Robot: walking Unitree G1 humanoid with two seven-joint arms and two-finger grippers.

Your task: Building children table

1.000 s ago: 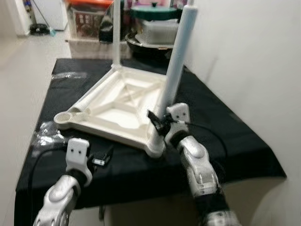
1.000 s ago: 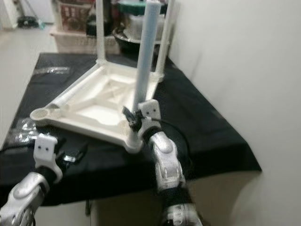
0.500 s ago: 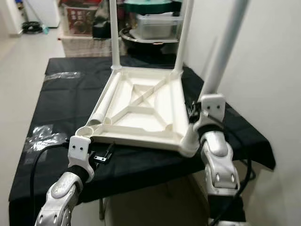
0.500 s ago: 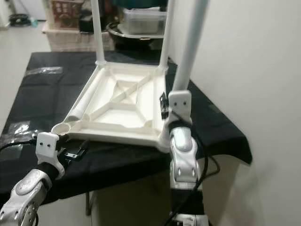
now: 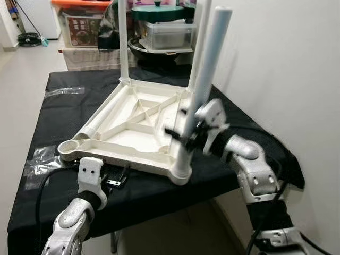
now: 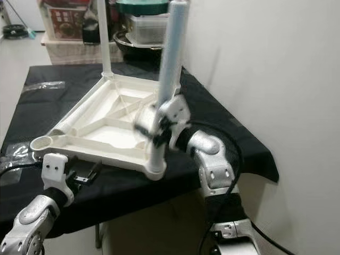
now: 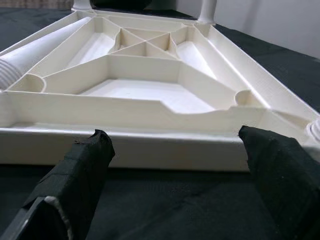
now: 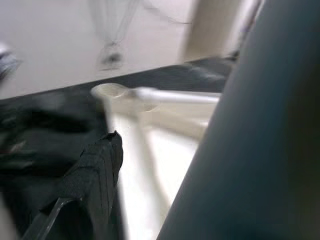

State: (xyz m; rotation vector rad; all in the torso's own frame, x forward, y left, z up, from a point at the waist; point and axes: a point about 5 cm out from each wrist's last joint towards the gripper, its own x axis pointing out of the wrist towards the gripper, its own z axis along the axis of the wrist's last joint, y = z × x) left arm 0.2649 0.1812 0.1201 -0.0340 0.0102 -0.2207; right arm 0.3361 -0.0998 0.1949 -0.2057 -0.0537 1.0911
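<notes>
An upturned white tabletop [image 5: 114,157] lies on a table under a black cloth [image 5: 64,109]. Two white legs stand in its far corners [image 5: 122,42]. A third leg [image 5: 206,74] stands in the near right corner, and my right gripper [image 5: 184,135] is open around it low down; the right wrist view has this leg [image 8: 250,150] against one finger [image 8: 95,170]. A fourth leg [image 5: 99,120] lies inside the tabletop beside the empty near left socket [image 5: 70,145]. My left gripper [image 7: 172,142] is open just in front of the tabletop's near rim [image 7: 150,150].
A wall runs close along the right side. Storage boxes and a lidded pot [image 5: 159,29] stand behind the table. Clear plastic wrap [image 5: 38,159] lies at the near left of the cloth. A black cable runs from my left wrist.
The head camera has barely moved. The near right leg leaned right half a second ago and now stands nearer upright. My right wrist has turned around it; the left gripper stays put.
</notes>
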